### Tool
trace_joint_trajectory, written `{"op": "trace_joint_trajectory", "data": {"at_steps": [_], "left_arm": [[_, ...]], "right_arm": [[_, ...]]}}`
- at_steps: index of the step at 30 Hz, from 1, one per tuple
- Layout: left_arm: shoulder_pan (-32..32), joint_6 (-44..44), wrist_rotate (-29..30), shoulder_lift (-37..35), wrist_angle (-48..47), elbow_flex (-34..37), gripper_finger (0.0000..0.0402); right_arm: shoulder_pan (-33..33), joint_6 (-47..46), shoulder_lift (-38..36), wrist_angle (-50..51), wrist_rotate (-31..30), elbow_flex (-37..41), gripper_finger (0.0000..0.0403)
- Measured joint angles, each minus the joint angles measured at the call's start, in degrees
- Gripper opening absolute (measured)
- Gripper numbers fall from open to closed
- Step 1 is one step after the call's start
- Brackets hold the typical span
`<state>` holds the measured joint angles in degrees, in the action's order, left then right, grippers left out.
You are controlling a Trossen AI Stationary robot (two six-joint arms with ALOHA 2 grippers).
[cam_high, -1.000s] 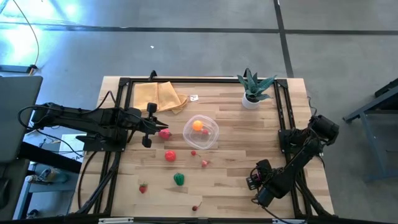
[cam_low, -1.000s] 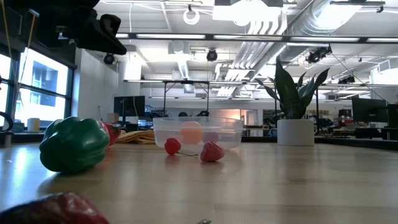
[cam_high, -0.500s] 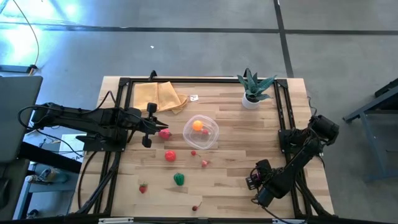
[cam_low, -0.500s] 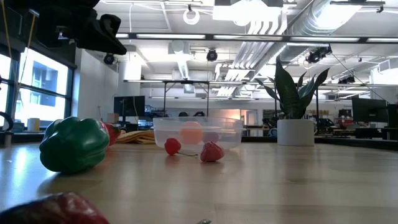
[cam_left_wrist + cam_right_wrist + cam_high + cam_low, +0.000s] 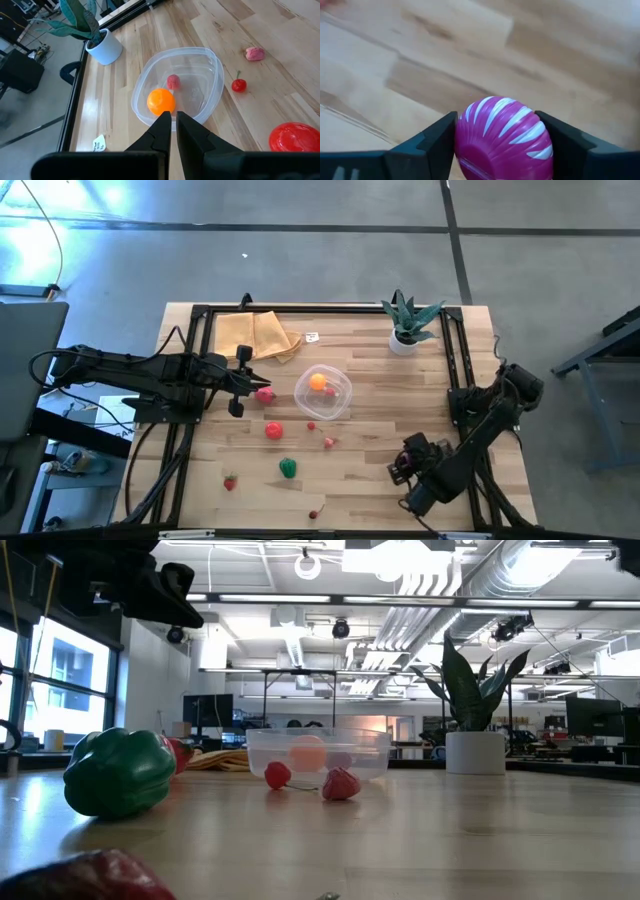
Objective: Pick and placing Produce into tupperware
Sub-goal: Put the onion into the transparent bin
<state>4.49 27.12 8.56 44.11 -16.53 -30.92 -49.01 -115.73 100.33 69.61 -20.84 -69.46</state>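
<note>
Round clear tupperware (image 5: 322,392) stood mid-table holding an orange ball (image 5: 161,101) and a small red piece (image 5: 173,81), loose produce (image 5: 274,430) nearer; left gripper (image 5: 173,120), fingers pressed together, beside it; right gripper (image 5: 500,145) pinched a ribbed purple piece (image 5: 504,134), seen only by its wrist camera.

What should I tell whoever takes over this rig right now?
Right gripper: shut on a purple striped piece, low over the table's near right part.
Left gripper: fingers together, holding nothing, left of the container.
Done: orange ball and a small red piece lie in the container.
Left on the table: green pepper, red tomato, a red piece by the left gripper, cherry, pink piece, strawberry, a tiny piece at the near edge.
</note>
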Motion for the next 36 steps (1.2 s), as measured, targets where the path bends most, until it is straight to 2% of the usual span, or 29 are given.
{"op": "trace_joint_trajectory", "data": {"at_steps": [6, 13, 17, 21, 24, 27, 36], "left_arm": [[0.0, 0.0, 0.0, 0.0, 0.0, 0.0, 0.0019], [0.0, 0.0, 0.0, 0.0, 0.0, 0.0, 0.0019], [0.0, 0.0, 0.0, 0.0, 0.0, 0.0, 0.0019], [0.0, 0.0, 0.0, 0.0, 0.0, 0.0, 0.0019], [0.0, 0.0, 0.0, 0.0, 0.0, 0.0, 0.0019], [0.0, 0.0, 0.0, 0.0, 0.0, 0.0, 0.0019], [0.0, 0.0, 0.0, 0.0, 0.0, 0.0, 0.0019]], "right_arm": [[8.0, 15.7, 0.0, 7.3, -2.6, -10.0, 0.0234], [22.1, 41.6, 0.0, 9.8, -4.1, -22.5, 0.0234], [32.6, 59.0, 0.0, 5.8, -3.8, -27.7, 0.0234], [43.5, 73.1, 0.4, -2.8, 1.9, -28.7, 0.0234], [49.9, 78.3, 3.5, -5.2, 9.1, -28.7, 0.0234], [53.4, 81.1, 7.5, -6.2, 15.0, -28.7, 0.0234], [55.3, 87.3, 16.4, -12.5, 19.4, -28.6, 0.0234]]}}
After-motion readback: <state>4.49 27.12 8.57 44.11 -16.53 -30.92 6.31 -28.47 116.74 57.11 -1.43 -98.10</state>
